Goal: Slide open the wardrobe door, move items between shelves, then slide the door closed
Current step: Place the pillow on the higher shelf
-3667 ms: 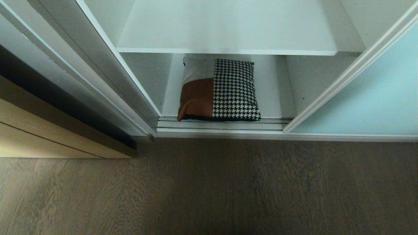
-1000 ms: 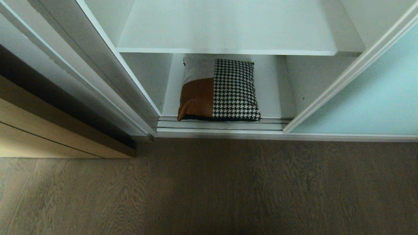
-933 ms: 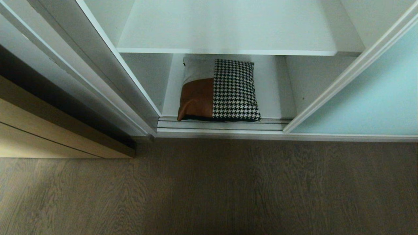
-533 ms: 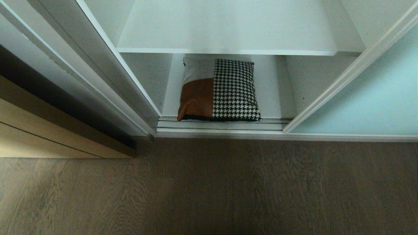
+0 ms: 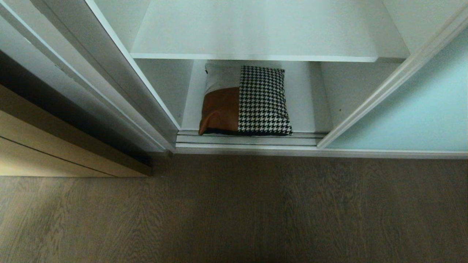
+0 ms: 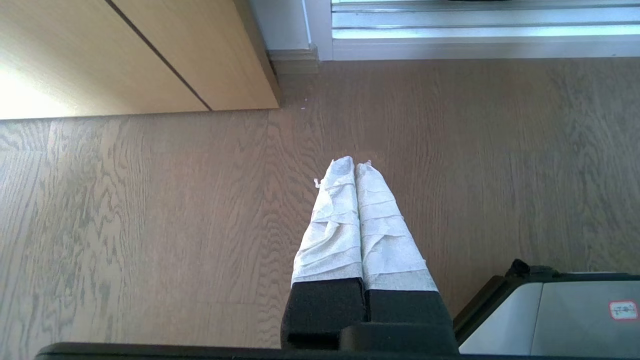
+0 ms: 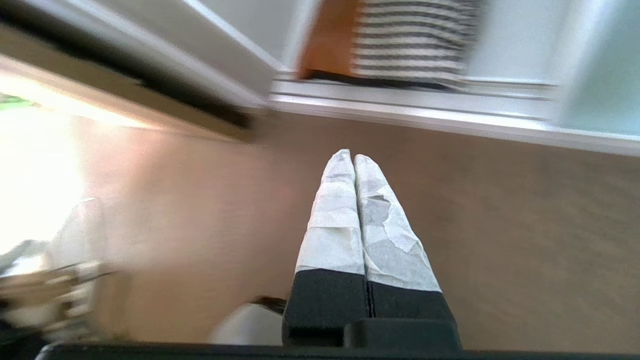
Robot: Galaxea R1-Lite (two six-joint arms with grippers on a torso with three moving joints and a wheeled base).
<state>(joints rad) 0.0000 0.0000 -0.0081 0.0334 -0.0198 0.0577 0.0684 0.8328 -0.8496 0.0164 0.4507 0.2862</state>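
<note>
While the cushion (image 5: 245, 100) lies on the bottom shelf (image 5: 307, 102) against the track (image 5: 248, 139), behind the slid-aside sliding wardrobe door (image 5: 413, 109), both tools, right tool (image 7: 348, 157) and left tool (image 6: 355, 165), are pressed closed; unopened, the cushion may be shoved deeper.

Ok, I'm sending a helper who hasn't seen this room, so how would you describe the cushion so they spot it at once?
Find the wardrobe whose frosted aqua sliding door is pushed aside to the right. In the opening, look under the wide white shelf, down at the bottom level just behind the door track. The cushion lies flat there, the only item inside: brown leather-like patch, grey patch, black-and-white houndstooth half.
</note>
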